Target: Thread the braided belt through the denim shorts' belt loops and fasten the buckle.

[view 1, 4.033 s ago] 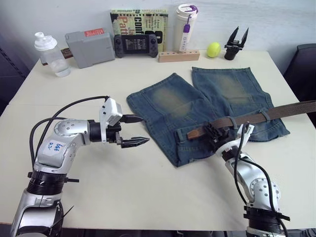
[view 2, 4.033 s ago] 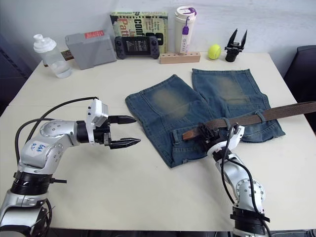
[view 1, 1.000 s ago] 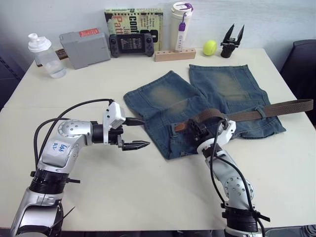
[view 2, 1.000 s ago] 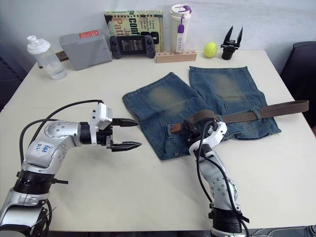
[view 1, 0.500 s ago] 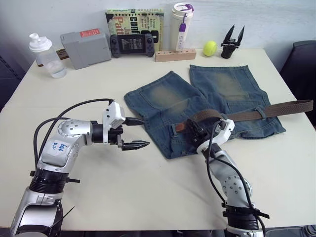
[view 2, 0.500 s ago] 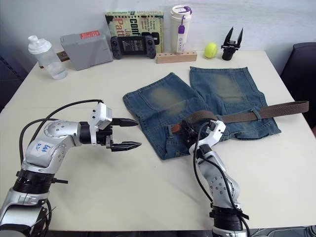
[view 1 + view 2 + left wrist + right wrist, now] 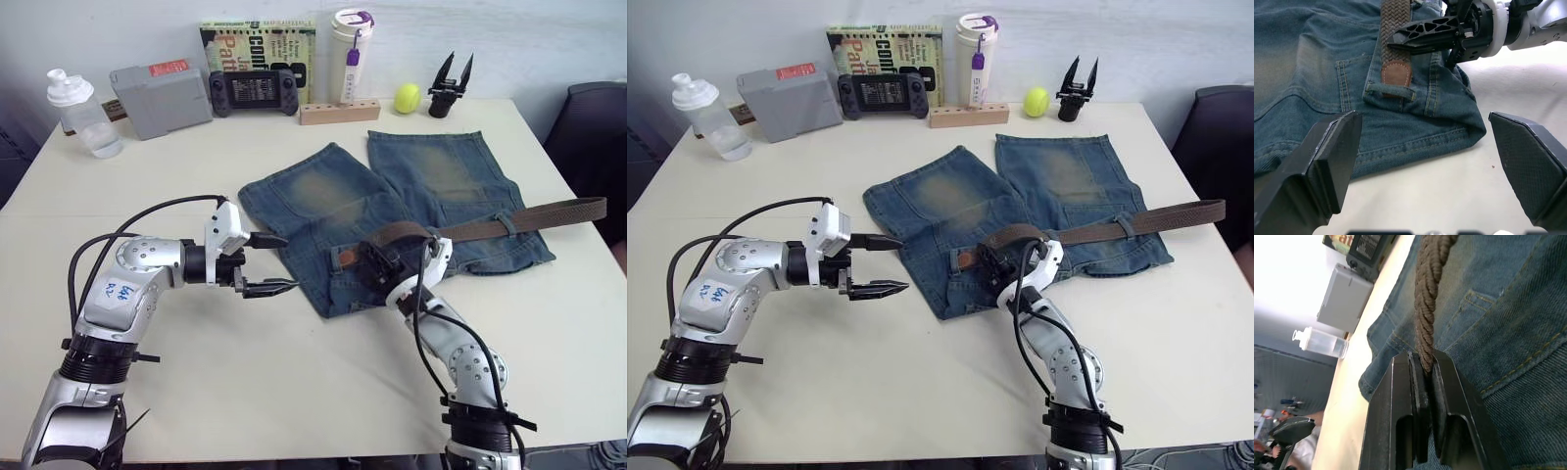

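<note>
L gripper [image 7: 266,264] hovers w/ jaws spread, holding nothing, just left of the denim shorts [image 7: 392,211]. R gripper [image 7: 1422,364] is clenched on the braided belt [image 7: 509,217], its tan tip [image 7: 1397,75] through 2 waistband loops. Threading's well under way; remaining loops & buckling left.

The denim shorts [image 7: 392,211] lie on the counter [image 7: 294,372], the braided belt [image 7: 509,217] across their waistband. The left hand [image 7: 263,262] hovers left of them; the right hand [image 7: 377,262] pinches the belt.

2 head eyes look down over the table [image 7: 294,392]; both wrist cameras sit close, seemingly sharing the denim shorts [image 7: 1312,63].
</note>
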`<state>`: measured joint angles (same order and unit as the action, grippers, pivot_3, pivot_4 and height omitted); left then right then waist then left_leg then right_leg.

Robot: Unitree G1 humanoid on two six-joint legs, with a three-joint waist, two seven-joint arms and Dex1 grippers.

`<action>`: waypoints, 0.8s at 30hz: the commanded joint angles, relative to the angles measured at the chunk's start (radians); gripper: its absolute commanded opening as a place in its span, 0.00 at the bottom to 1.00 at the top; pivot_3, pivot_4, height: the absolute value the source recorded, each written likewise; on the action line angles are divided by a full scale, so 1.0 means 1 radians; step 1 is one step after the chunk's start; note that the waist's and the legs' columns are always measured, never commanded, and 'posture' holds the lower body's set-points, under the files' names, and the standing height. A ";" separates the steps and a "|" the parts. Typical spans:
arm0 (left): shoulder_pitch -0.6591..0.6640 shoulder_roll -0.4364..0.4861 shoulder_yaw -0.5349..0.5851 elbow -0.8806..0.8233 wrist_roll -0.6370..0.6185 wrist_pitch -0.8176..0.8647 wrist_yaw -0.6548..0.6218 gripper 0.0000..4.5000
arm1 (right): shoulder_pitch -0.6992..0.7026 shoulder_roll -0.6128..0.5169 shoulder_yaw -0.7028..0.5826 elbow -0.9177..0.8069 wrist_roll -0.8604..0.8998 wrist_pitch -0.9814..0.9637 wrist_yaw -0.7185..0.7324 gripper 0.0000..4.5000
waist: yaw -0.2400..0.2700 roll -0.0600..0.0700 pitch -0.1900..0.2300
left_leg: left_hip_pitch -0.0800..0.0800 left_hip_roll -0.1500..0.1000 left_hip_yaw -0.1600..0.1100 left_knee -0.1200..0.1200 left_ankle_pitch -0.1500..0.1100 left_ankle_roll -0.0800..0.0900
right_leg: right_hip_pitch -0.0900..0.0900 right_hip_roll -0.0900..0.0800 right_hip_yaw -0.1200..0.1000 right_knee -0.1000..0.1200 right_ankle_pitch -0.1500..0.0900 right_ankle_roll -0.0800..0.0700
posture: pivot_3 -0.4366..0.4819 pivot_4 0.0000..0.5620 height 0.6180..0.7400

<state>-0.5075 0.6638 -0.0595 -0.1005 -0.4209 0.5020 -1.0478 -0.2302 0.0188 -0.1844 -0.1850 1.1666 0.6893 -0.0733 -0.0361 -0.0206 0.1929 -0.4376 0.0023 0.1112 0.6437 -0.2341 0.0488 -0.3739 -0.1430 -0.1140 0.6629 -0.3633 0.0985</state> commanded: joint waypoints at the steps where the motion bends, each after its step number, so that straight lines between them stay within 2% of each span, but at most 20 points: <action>1: -0.018 -0.004 0.001 -0.014 0.005 -0.013 0.001 1.00 | -0.011 0.024 0.019 0.089 0.006 0.074 -0.054 0.00 | -0.004 -0.001 -0.001 | 0.000 0.001 0.000 0.000 0.000 0.000 | 0.000 0.001 0.000 0.000 0.000 0.000 | 0.48 0.27 0.62; 7: -0.014 -0.003 -0.005 -0.020 0.011 -0.016 0.005 1.00 | -0.061 -0.023 0.129 0.114 -0.088 0.195 -0.016 0.00 | -0.022 -0.006 -0.004 | 0.001 0.004 0.003 0.000 0.000 -0.002 | 0.000 0.004 0.003 0.000 0.000 0.000 | 0.48 0.27 0.62; 11: -0.011 -0.004 -0.005 -0.025 0.009 -0.014 0.008 1.00 | -0.050 -0.026 0.121 0.111 -0.108 0.228 -0.004 0.00 | -0.023 -0.007 -0.005 | 0.003 0.012 0.005 0.000 -0.002 -0.007 | 0.000 0.010 0.005 0.000 -0.001 -0.002 | 0.48 0.27 0.62; 19: -0.012 -0.011 -0.017 -0.027 0.011 -0.018 0.006 1.00 | -0.082 -0.032 0.157 0.130 -0.229 0.213 0.060 0.00 | -0.023 -0.009 -0.006 | 0.007 0.013 0.007 0.000 -0.003 -0.010 | 0.000 0.012 0.007 0.001 -0.003 -0.005 | 0.48 0.27 0.62; 24: -0.020 -0.012 -0.026 -0.010 0.021 -0.029 -0.003 1.00 | -0.106 0.038 0.106 0.142 -0.224 0.184 0.074 0.00 | -0.026 -0.010 -0.007 | 0.012 0.016 0.010 -0.001 -0.004 -0.011 | 0.002 0.012 0.008 0.001 -0.003 -0.005 | 0.48 0.27 0.62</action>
<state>-0.5075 0.6502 -0.0903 -0.1018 -0.4062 0.4937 -1.0418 -0.3582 0.0241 -0.0978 -0.1140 0.9405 0.8473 0.0043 -0.0623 -0.0311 0.1863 -0.4260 0.0185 0.1213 0.6429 -0.2382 0.0374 -0.3724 -0.1303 -0.1065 0.6643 -0.3660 0.0930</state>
